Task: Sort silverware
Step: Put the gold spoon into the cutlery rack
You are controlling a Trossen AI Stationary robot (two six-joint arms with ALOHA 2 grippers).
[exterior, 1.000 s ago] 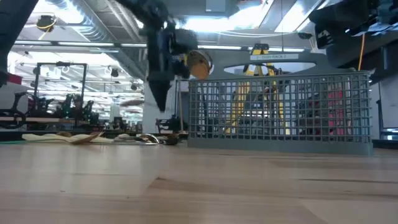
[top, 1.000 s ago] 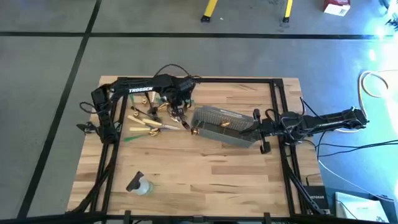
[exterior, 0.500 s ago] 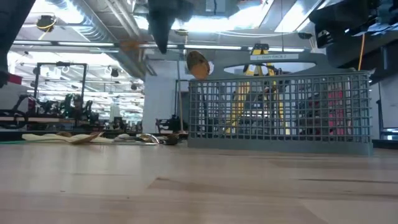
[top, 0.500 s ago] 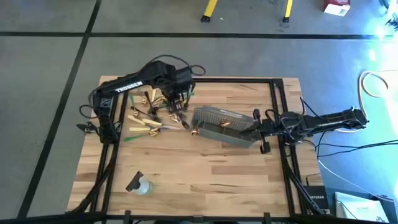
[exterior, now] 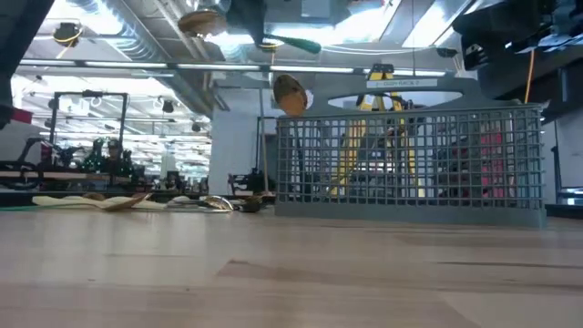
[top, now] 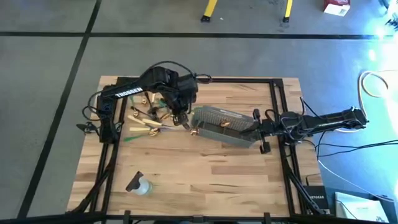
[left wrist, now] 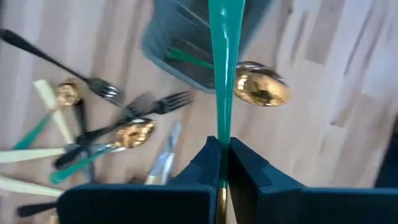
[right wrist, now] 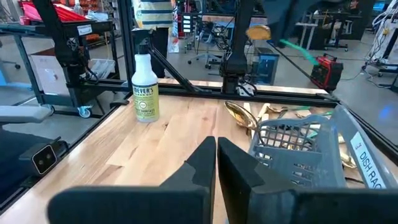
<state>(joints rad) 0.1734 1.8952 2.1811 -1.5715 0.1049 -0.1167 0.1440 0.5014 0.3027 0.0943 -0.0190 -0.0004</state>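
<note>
My left gripper (top: 181, 116) hangs high over the table between the silverware pile (top: 146, 119) and the grey mesh basket (top: 227, 127). It is shut on a spoon with a green handle (left wrist: 222, 68) and a gold bowl (exterior: 202, 21). The pile of tan, black, green and gold pieces (left wrist: 106, 134) lies flat on the wood. A gold spoon (exterior: 290, 90) sticks up out of the basket's left end. My right gripper (right wrist: 216, 152) is shut beside the basket's right end (top: 254, 127), with nothing between its fingers. My left gripper pinches the spoon between its two fingers where the green handle (left wrist: 221, 134) meets the gold part. The handle runs on forward past the fingertips, toward the basket. The spoon is lifted clear and lies almost level, bowl toward the table's left and handle end (exterior: 305, 45) slightly lower.
A clear spray bottle (top: 140, 185) lies near the table's front left. A black frame (top: 277, 106) runs along the table's edges. Bare wood (top: 205, 174) stretches in front of the basket.
My left gripper has risen from the pile with the green-handled spoon, which is now clear of the table, and has turned so that the spoon lies almost level. It has also shifted a little toward the basket.
</note>
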